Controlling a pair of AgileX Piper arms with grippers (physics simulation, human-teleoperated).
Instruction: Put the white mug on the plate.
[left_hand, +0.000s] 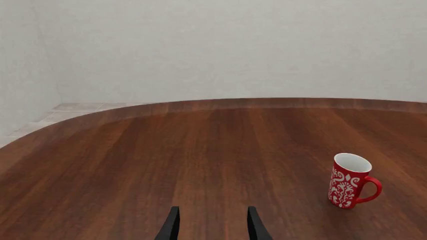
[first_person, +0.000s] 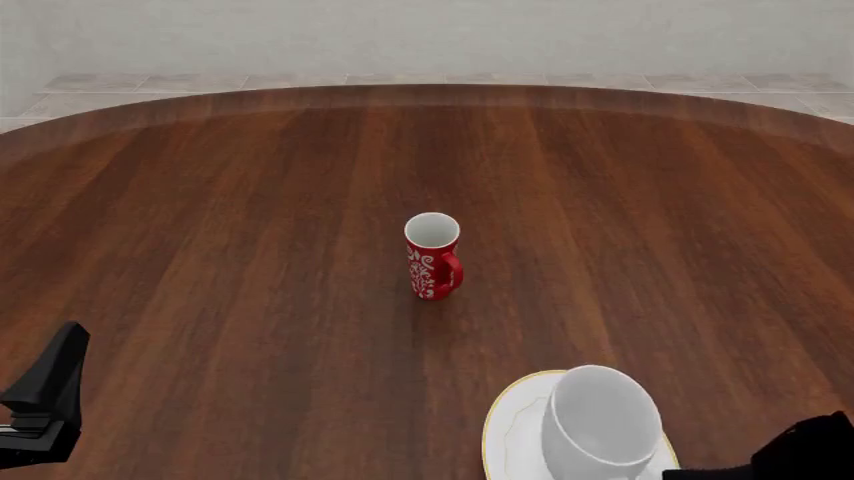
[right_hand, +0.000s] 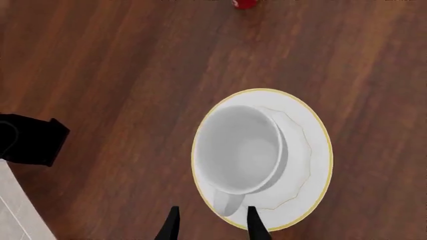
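The white mug (first_person: 601, 420) stands upright on the plate (first_person: 511, 425) at the table's near right edge. Seen from above in the right wrist view, the white mug (right_hand: 240, 150) fills the inner part of the gold-rimmed plate (right_hand: 312, 150), its handle pointing back toward my right gripper (right_hand: 213, 219). That gripper is open and hovers above, its fingertips (right_hand: 173, 217) on either side of the handle without touching it. My left gripper (left_hand: 212, 222) is open and empty, low at the near left of the table.
A smaller red mug (first_person: 433, 258) with white patterns stands upright mid-table, also seen as the red mug (left_hand: 348, 182) ahead of the left gripper. The left arm (right_hand: 27, 140) shows beside the plate. The table's near edge and the floor (right_hand: 20, 210) lie close by.
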